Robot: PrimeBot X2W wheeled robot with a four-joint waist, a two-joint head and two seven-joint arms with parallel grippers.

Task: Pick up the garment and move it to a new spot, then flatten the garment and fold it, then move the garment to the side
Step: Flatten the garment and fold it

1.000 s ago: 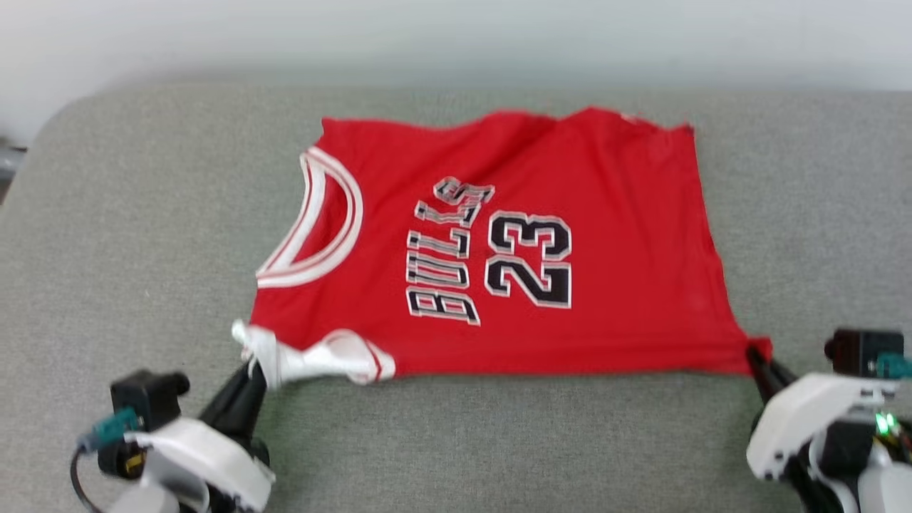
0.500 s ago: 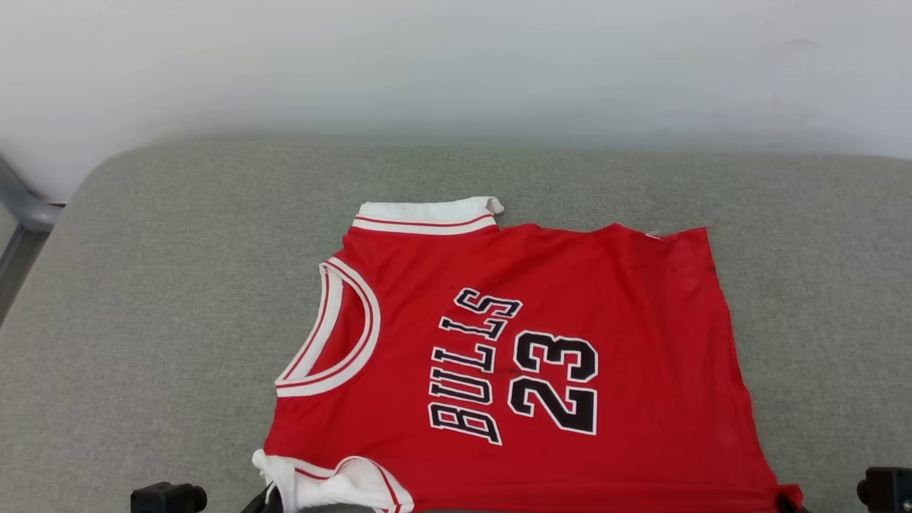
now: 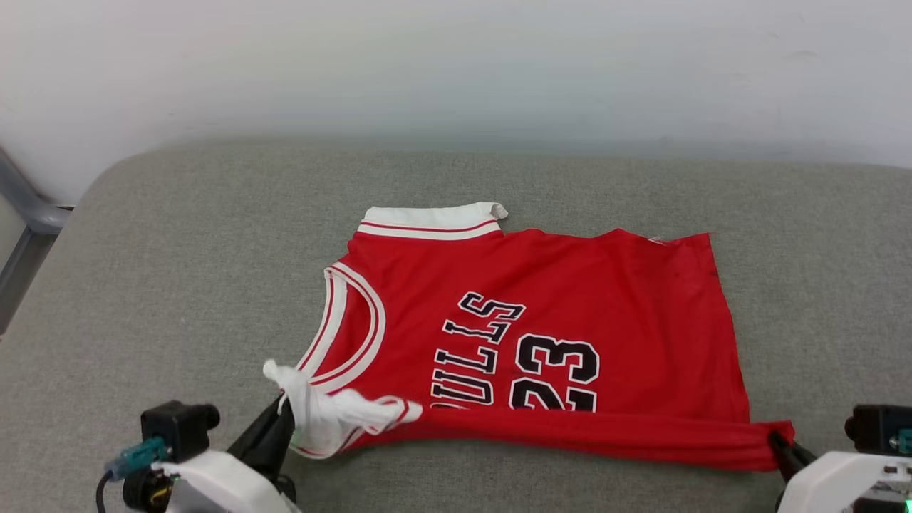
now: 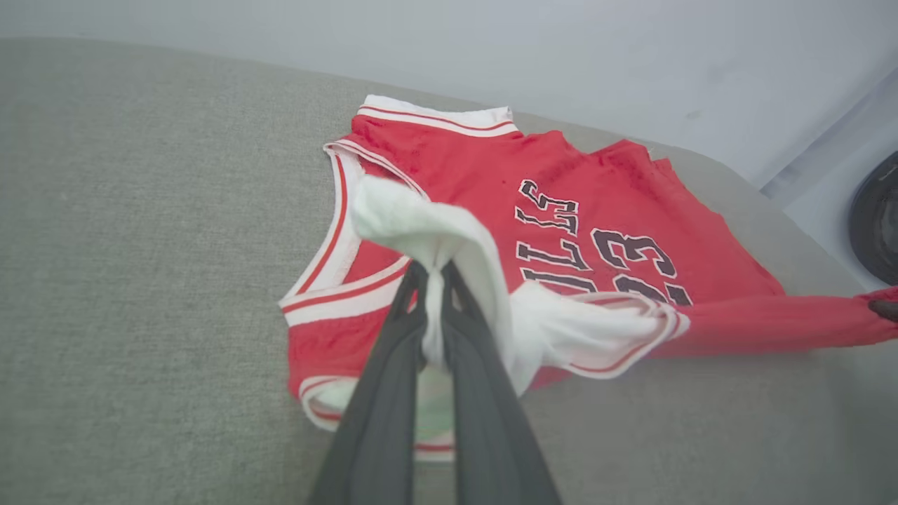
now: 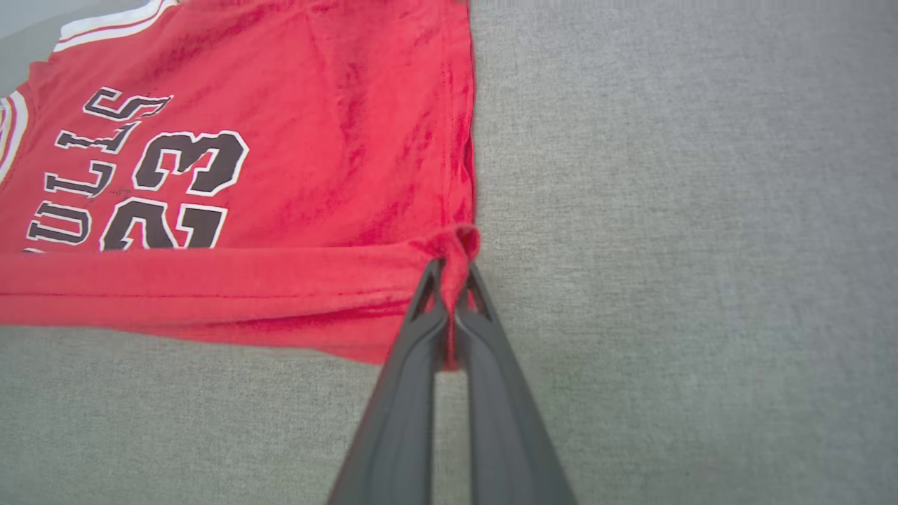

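- the garment (image 3: 613,299) lies printed side up in the middle of the grey fabric surface (image 3: 178,249), collar toward the surface's left end and hem toward its right end.
- most of it is spread flat. the far sleeve trim lies smooth toward the surface's back edge.
- its near long edge is raised off the surface and drawn into a taut red band that hides the bottom of the lettering.
- the left gripper (image 3: 285,417) is at the surface's front left, jaws clamped on the bunched white sleeve (image 3: 328,417).
- the right gripper (image 5: 449,270) is at the surface's front right, jaws pinched together on the hem corner (image 3: 780,431).
- judging by this, the pick-up, the move to a new spot and the flattening look done, and the first fold is only begun.
- left to do: carry the raised edge across toward the surface's back edge, lay it down, let go, finish any further folds, then shift the folded garment to one side of the surface.
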